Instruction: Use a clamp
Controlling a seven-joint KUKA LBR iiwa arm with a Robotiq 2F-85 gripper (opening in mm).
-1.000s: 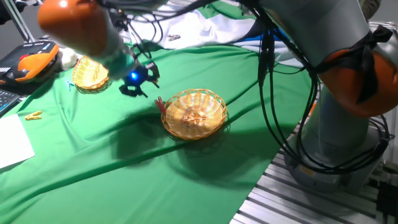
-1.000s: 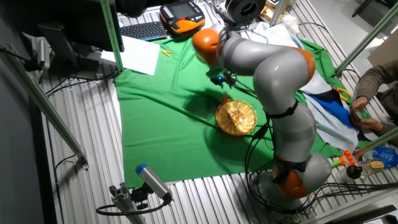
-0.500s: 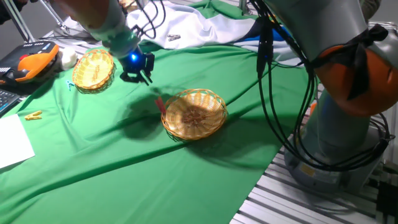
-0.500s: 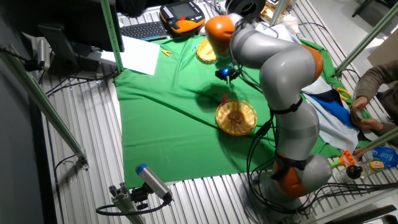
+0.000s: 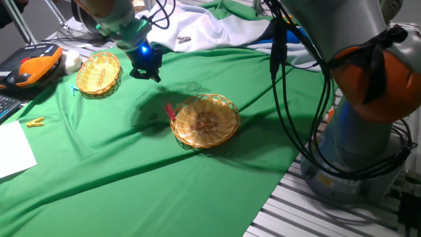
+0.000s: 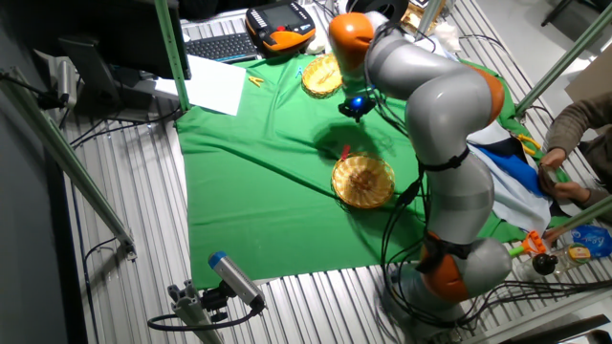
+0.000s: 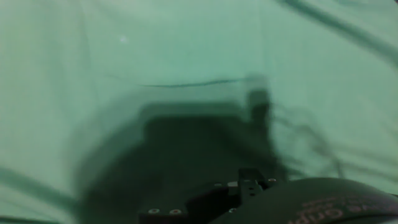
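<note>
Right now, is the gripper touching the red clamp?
Apart. One fixed view shows the gripper above green cloth, well away from the red clamp clipped at the basket rim.

We see the clamp (image 5: pixel 170 111), a tiny red clothespin-style clip (its jaws too small for us to make out), perched upright on the left rim of the nearer wicker basket (image 5: pixel 223 104), sitting at that basket's upper left edge (image 6: pixel 346 151) from the other side.

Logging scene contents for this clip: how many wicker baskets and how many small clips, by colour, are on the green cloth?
Wicker baskets: 2, one near and one far
Red clips: 1, on the near basket's rim
Yellow clips: 1
Cyan clips: 1, tiny, by the far basket
Total: 5
</note>
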